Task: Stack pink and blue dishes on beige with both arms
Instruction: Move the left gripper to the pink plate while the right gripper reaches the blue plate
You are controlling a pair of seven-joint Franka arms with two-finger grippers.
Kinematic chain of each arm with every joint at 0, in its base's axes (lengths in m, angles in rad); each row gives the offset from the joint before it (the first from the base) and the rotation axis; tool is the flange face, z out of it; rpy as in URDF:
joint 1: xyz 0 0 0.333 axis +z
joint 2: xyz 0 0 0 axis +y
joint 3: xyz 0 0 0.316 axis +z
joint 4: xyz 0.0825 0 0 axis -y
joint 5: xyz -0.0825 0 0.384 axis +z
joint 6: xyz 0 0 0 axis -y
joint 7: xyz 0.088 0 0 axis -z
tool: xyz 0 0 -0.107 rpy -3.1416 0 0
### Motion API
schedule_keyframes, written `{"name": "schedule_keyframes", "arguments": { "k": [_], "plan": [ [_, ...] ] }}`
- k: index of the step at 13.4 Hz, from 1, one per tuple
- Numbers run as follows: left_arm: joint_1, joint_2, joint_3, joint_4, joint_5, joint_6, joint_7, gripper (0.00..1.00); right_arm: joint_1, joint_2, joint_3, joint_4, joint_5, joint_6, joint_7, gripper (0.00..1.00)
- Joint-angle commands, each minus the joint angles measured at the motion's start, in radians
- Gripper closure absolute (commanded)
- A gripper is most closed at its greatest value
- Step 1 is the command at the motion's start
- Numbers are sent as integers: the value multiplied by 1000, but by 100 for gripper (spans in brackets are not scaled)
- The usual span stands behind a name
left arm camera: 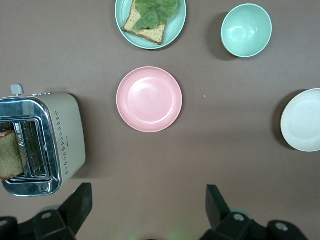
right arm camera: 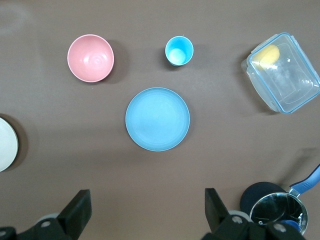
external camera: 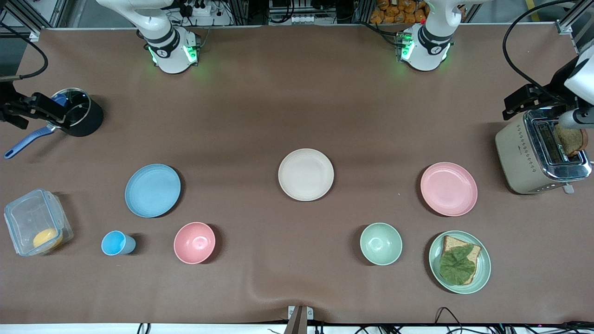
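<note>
On the bench nothing was stacked yet: I had the left tool [left arm camera: 147, 210] wide above the pink plate [external camera: 448, 189], the right tool [right arm camera: 147, 212] wide above the blue plate [external camera: 152, 190], each needing to descend and grip a rim before carrying to the beige plate [external camera: 306, 174]

Four plates [external camera: 306, 174] (one loaded), two bowls [external camera: 194, 242], one cup [external camera: 116, 243]

A brown cloth [external camera: 260, 93] covers the whole table, lying smooth and flat at the edge nearest the front camera. Along the top edge stand metal frame posts [external camera: 28, 16] — and dark cables [external camera: 510, 41] trail there — with soft, even light and faint shadows.
</note>
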Motion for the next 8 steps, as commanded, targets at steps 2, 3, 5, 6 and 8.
{"name": "schedule_keyframes", "arguments": {
  "k": [2, 3, 5, 6, 8],
  "plan": [
    [-7, -12, 12, 2, 7, -22, 6, 0, -9, -17, -5, -7, 8, 5, -66, 0],
    [-16, -3, 18, 4, 8, -24, 12, 0, -9, -16, -5, -9, 9, 5, -66, 0],
    [-27, 45, 21, -4, 70, -25, 8, 0, -9, -13, -6, -6, 9, -4, -66, 0],
    [-16, 81, 21, -10, 58, -11, 6, 0, -6, -10, -6, 0, 6, -5, -60, 0],
    [-5, 125, 23, -87, 64, 95, 3, 0, -9, -4, -6, 5, 8, -6, -63, 0]
  ]
}}
